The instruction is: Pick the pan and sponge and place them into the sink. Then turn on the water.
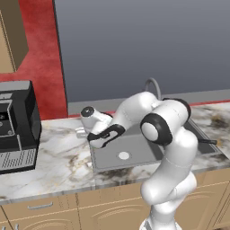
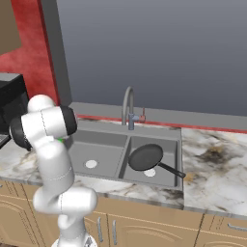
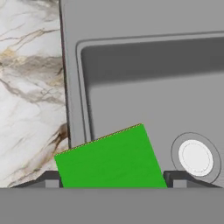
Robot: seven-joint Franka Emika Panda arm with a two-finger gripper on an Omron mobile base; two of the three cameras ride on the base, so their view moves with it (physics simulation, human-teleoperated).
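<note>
1. White Franka arm bends left over the left basin of the wide grey double-basin sink, set in the marbled white-brown stone desk.
2. End effector in hand view: two dark fingertips stand wide apart at the bottom, with the small bright green rectangular sponge between them (contact with the pads can't be confirmed, so grip or mere straddle is unclear).
3. Sponge sits tilted over the sink's left rim and left basin edge, near the round white drain.
4. Dark grey-black round shallow pan lies in the right basin, its thin handle pointing out over the right rim.
5. Grey arched gooseneck faucet stands behind the divider; no water running.
6. Black boxy appliance on the desk, far left.
</note>
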